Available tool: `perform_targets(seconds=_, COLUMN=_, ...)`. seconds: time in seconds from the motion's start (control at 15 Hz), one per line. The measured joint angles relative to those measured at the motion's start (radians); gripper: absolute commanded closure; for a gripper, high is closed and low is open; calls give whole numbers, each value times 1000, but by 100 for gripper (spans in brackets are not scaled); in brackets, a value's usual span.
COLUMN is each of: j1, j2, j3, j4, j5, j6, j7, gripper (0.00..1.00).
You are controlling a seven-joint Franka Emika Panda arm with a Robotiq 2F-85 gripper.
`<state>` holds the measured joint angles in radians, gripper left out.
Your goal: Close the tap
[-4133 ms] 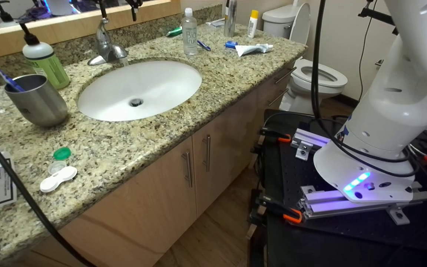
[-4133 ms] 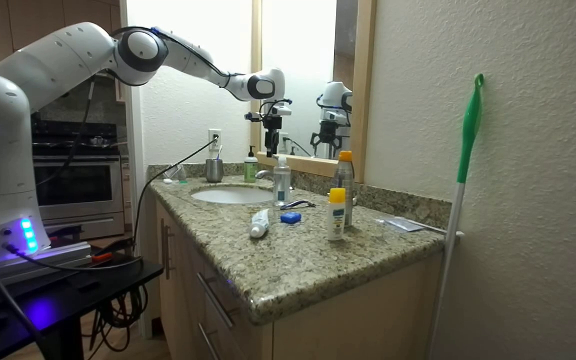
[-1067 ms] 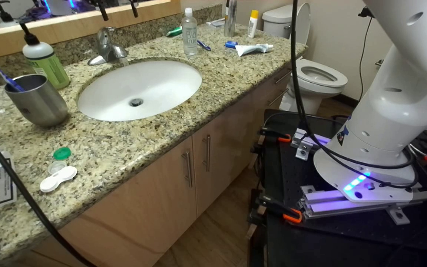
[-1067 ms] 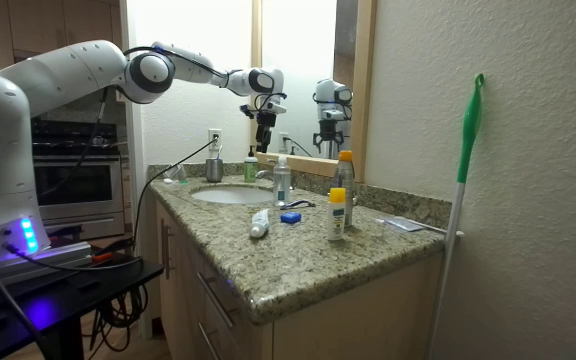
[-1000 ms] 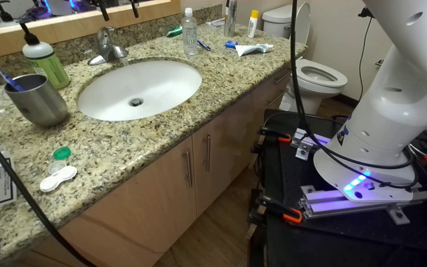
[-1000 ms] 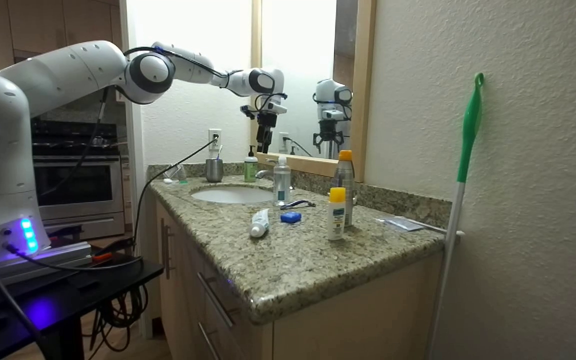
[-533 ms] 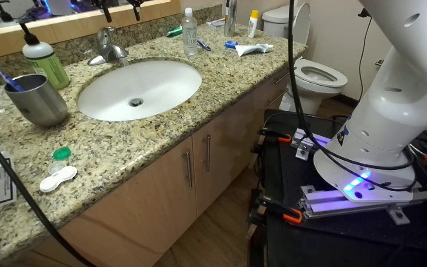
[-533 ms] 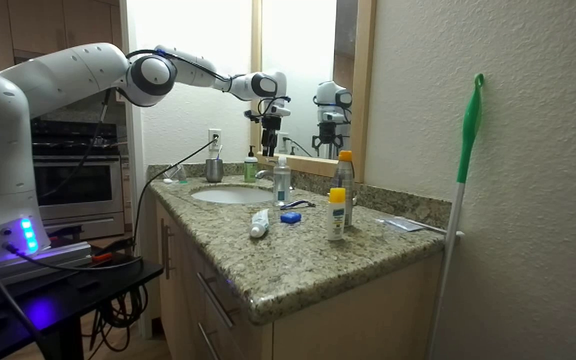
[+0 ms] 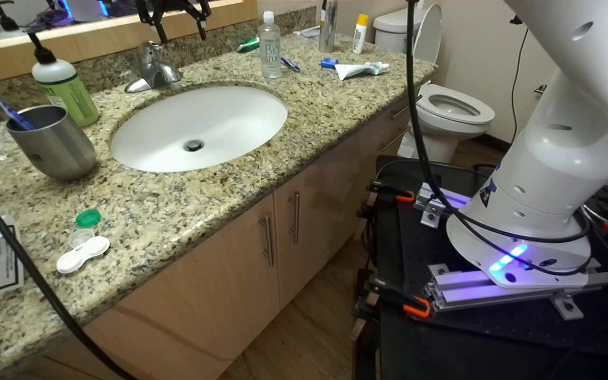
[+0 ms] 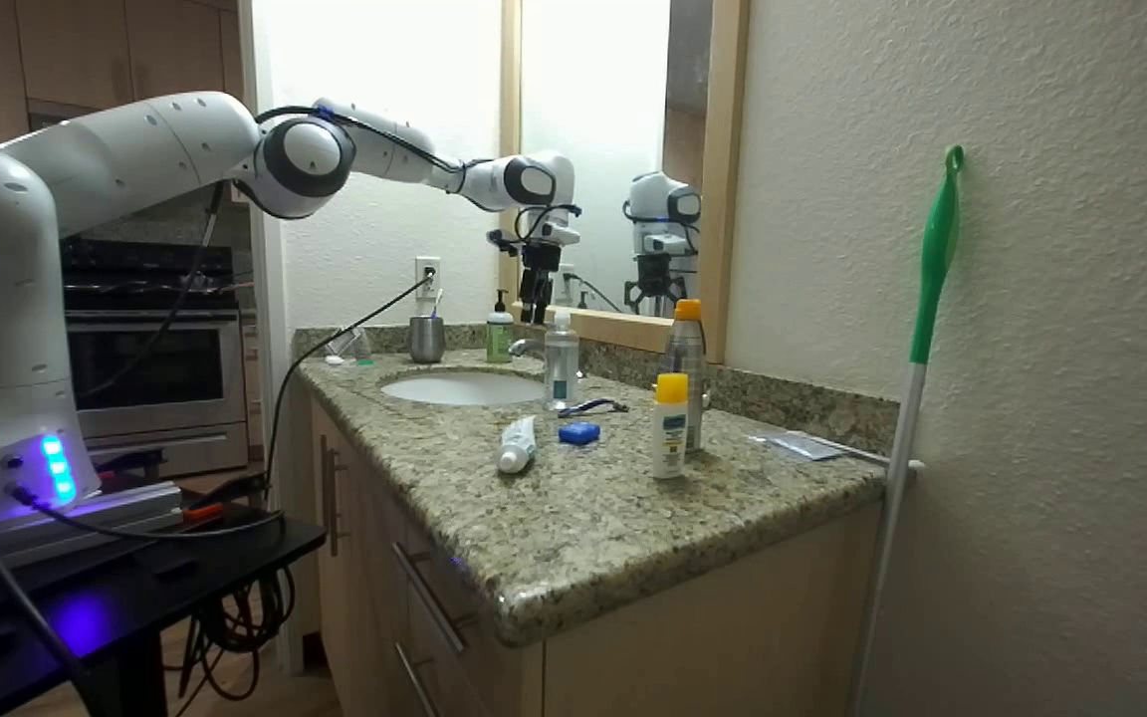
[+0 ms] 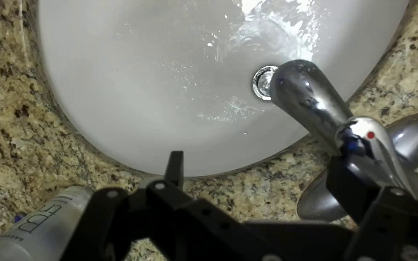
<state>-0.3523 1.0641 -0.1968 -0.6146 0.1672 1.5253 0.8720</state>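
Observation:
The tap [image 9: 153,71] is a small silver faucet behind the white basin [image 9: 198,119]. It also shows in an exterior view [image 10: 527,348], partly behind the clear bottle. In the wrist view the tap [image 11: 310,94] lies at the right, its spout over the basin. Its lever bears red and blue dots. My gripper [image 11: 258,166] is open and empty, fingers wide apart. Its right-hand finger overlaps the lever; I cannot tell whether they touch. In both exterior views the gripper [image 9: 182,38] [image 10: 536,317] points down just above the tap. Bright rippled water shows in the basin in the wrist view.
A clear bottle [image 9: 271,50] stands beside the basin, near the gripper in the wrist view [image 11: 38,228]. A green soap bottle [image 9: 66,89] and a grey metal cup [image 9: 53,142] stand on the tap's other side. The mirror [image 10: 593,149] is close behind the gripper.
My gripper has come down toward the tap's lever, and its fingers are still wide apart. The lever sits slightly lower. The thin stream under the spout, visible earlier, does not show now in the exterior view.

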Motion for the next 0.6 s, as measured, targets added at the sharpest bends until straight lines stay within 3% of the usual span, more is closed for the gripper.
perform_targets(seconds=0.6, j1=-4, j2=41, j3=2, j4=21, j5=3, j6=-73, j7=-4, gripper=0)
